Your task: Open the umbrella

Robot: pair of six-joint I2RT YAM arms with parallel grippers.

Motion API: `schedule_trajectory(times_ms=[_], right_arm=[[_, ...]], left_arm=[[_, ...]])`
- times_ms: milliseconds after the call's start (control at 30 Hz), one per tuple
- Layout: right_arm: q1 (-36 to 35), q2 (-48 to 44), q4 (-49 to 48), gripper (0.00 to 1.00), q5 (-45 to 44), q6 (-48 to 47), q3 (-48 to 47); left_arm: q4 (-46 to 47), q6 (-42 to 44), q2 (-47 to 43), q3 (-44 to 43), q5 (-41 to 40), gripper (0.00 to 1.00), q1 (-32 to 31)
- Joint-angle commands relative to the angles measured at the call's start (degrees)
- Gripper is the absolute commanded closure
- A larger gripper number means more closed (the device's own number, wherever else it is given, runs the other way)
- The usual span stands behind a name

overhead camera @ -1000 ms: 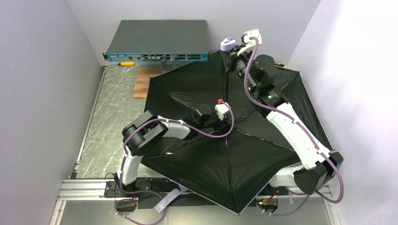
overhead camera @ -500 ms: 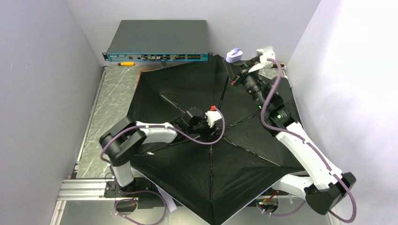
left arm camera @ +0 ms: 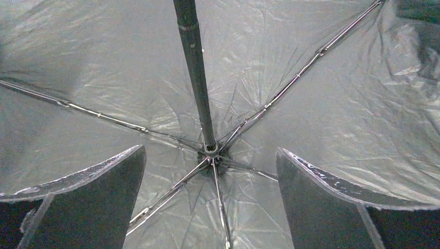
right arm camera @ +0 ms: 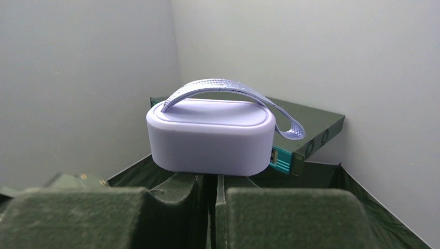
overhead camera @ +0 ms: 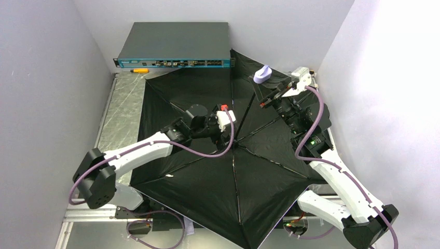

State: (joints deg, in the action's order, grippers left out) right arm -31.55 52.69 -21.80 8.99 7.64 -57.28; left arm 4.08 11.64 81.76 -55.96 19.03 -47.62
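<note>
The umbrella (overhead camera: pixel 207 181) lies spread wide, its black lining and ribs facing up. Its thin black shaft (left arm camera: pixel 194 67) rises from the rib hub (left arm camera: pixel 210 153). In the left wrist view my left gripper (left arm camera: pixel 210 150) stands open, its fingers well apart on either side of the hub and touching nothing. From above, the left gripper (overhead camera: pixel 232 124) hovers over the canopy's middle. My right gripper (right arm camera: pixel 210 179) is shut on the shaft just under the lilac knob handle (right arm camera: pixel 210 137) with its woven strap (right arm camera: pixel 228 85). In the top view the handle (overhead camera: pixel 262 73) sits at the back right above the right gripper (overhead camera: pixel 265 97).
A dark rack-mount switch (overhead camera: pixel 174 44) with a teal front stands against the back wall. A yellow-handled tool (overhead camera: pixel 139 70) lies before it. Marble tabletop (overhead camera: pixel 117 119) shows at the left. Grey walls close in on both sides, and the canopy reaches the right wall.
My left gripper has opened and its arm stretched out toward the back. The canopy has shifted to the left, covering the wooden board. My right gripper carried the handle toward the front.
</note>
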Motion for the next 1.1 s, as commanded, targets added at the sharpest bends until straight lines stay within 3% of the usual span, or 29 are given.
schedule_trajectory(times_ms=[0, 100, 267, 467, 533, 633, 733, 867, 1000, 1067], right_arm=[[-0.3, -1.2, 3.1, 1.0, 4.8, -3.6, -2.8], [-0.3, -0.9, 4.0, 1.0, 7.2, -3.4, -3.6], [-0.3, -0.2, 4.5, 1.0, 8.3, -2.8, -4.1], [-0.4, 0.1, 8.8, 0.95, 8.9, -3.1, -5.3], [-0.3, -0.3, 9.4, 0.82, 7.7, -2.6, -4.5], [-0.4, -1.1, 12.0, 0.42, 7.4, -1.7, -4.0], [-0.2, -3.3, 17.2, 0.18, 6.7, -1.1, -3.1], [0.7, -9.0, 26.4, 0.12, 3.1, 0.1, 1.0], [5.8, -12.8, 35.3, 0.11, -2.5, 10.7, 5.3], [7.3, -14.0, 35.6, 0.13, -1.4, 9.8, 7.5]], left_arm=[[-3.6, 5.7, -5.3, -2.9, 2.9, 0.02, -0.2], [-7.8, 7.2, -3.7, -7.3, 2.9, 0.06, -0.1], [-5.0, 4.5, 1.3, -13.7, 4.6, 0.13, -0.3], [0.6, -5.4, 6.0, -20.0, 6.3, 0.3, -0.7], [1.3, -8.8, 7.2, -22.3, 7.3, 0.41, -0.7], [1.0, -11.2, 8.5, -24.3, 8.7, 0.64, -0.6], [1.1, -14.1, 8.4, -23.9, 8.2, 0.87, -0.1], [1.5, -15.5, 7.7, -23.4, 8.9, 1.0, 1.1], [1.6, -16.6, 7.7, -23.7, 8.1, 1.0, 1.8], [0.6, -16.0, 7.9, -24.2, 8.1, 1.0, 2.1]])
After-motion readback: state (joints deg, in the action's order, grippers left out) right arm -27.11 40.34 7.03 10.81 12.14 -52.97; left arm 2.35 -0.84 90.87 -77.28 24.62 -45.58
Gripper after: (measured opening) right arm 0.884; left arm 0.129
